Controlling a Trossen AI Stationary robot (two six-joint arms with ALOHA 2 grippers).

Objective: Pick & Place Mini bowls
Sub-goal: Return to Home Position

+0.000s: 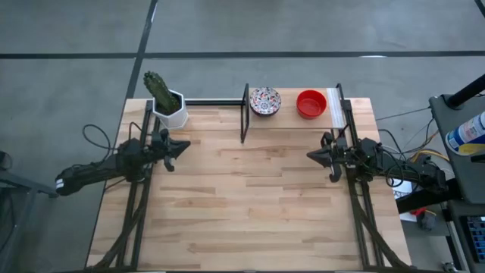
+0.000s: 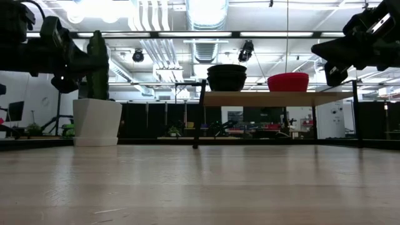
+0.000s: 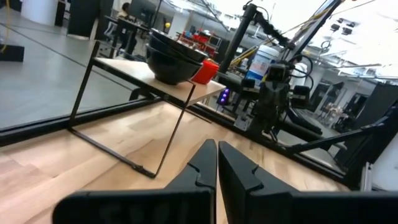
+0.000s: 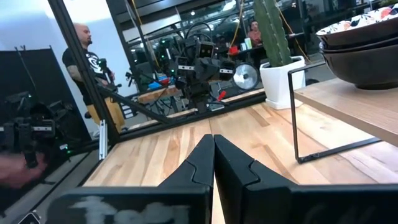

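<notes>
A glossy red bowl sits beside floral bowls (image 1: pixel 265 101), seemingly stacked.

A robotics lab in an open industrial hall is suggested: grey concrete floor (image 1: pixel 68 68) is seen around the wooden table (image 1: pixel 250 205), exposed ducts (image 2: pixel 206 12) and strip lights (image 2: pixel 275 34) are hung overhead, and a person (image 4: pixel 84 56) is seen standing beyond.

I can read no text, number or sign from here; pale lettering runs across the body behind the right hand (image 4: pixel 213 139) in its wrist view, too blurred to make out; a bottle (image 1: pixel 464 135) off to the side of the desk (image 1: pixel 250 205) carries a blue and yellow label, far too small for me to read.
</notes>
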